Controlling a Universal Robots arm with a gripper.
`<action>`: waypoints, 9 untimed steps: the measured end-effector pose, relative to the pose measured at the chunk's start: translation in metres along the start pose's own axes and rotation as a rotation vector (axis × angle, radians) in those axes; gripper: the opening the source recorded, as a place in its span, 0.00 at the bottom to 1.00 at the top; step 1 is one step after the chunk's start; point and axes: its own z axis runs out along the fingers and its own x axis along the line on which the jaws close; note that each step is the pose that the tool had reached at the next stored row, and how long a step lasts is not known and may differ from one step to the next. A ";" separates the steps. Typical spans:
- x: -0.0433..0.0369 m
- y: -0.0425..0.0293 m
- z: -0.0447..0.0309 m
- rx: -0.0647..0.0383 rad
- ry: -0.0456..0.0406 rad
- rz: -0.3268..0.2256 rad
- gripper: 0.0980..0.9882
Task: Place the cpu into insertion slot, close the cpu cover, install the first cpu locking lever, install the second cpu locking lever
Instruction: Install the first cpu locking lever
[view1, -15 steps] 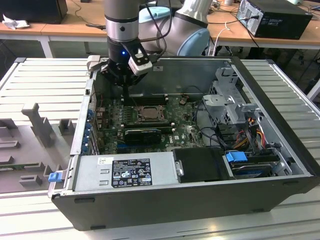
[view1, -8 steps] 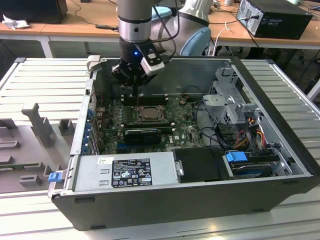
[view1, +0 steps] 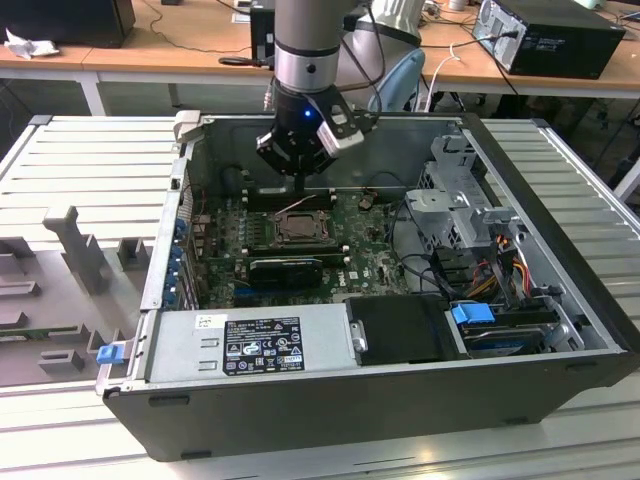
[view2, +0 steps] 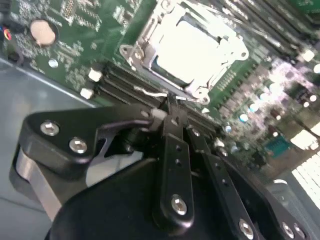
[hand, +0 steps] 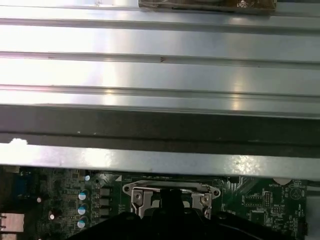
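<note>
- Well off to the exterior view's left of the socket (view1: 297, 228), outside the open computer case (view1: 300, 400), we see a grey fixture tray (view1: 70, 250) on the slatted table (view1: 570, 170).
- The socket sits mid-board on the green motherboard (view1: 375, 265). A long black expansion card (view1: 285, 270) lies just beside the socket on the camera's side.
- The cpu (view2: 192, 50) is already seated in the socket, its pale metal top facing up.
- The cpu cover (view2: 146, 36) lies flat around the chip, framing it, so we judge the first two steps done.
- The gripper (view2: 172, 103) stands at the socket's far edge in the exterior view, pointing down at the board.
- Its fingers (view2: 172, 150) are drawn together with almost no gap between them.
- A thin wire locking lever (view2: 150, 92) runs along that same socket edge, its long axis crossing the line of the fingers.
- The fingertips meet right at this wire. We cannot tell whether they pinch it or only press on it, nor which of the two levers it is.
- From the fingertips the cpu lies just beyond the lever, toward the camera's side in the exterior view.
- To the exterior view's right of the socket, a metal drive cage (view1: 455, 200) stands well apart from the gripper.
</note>
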 end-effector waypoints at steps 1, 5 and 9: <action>-0.0003 -0.0001 0.0021 0.000 0.0001 -0.001 0.01; -0.0003 -0.0002 0.0056 0.000 -0.0087 -0.010 0.01; -0.0003 -0.0002 0.0070 -0.038 -0.0121 -0.014 0.01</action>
